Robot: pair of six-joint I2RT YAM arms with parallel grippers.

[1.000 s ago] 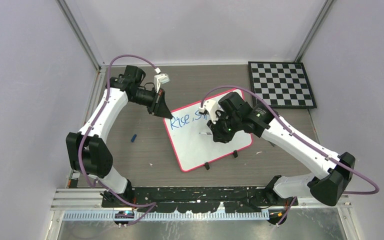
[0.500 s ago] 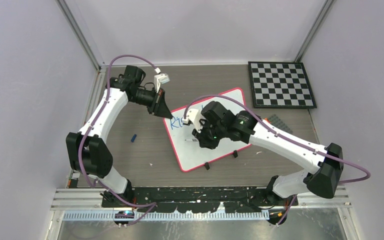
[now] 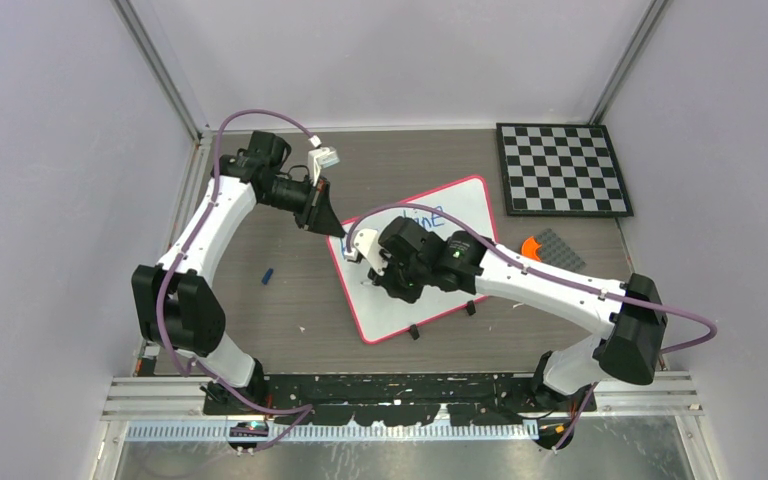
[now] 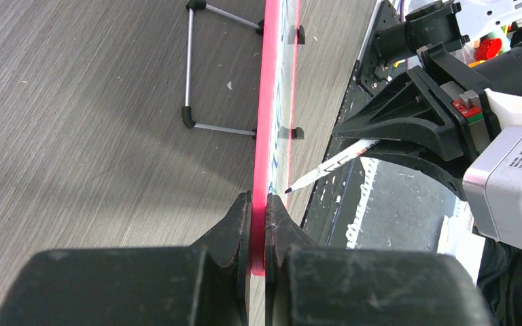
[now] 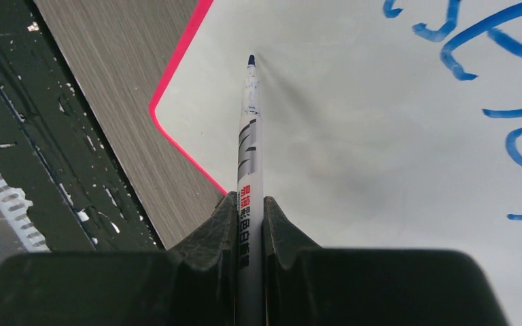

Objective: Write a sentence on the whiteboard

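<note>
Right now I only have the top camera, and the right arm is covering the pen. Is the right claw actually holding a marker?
Observer: Yes. The right wrist view shows the right claw shut on a white marker, with the blue tip pointing forward.
Operator: Where is the tip aimed?
Observer: At a bare patch of the whiteboard near a rounded corner. The blue writing lies off to the right in that view.
Operator: And the left claw?
Observer: The left wrist view shows the left claw clamped on the board's red rim, with one finger on each face.
</note>
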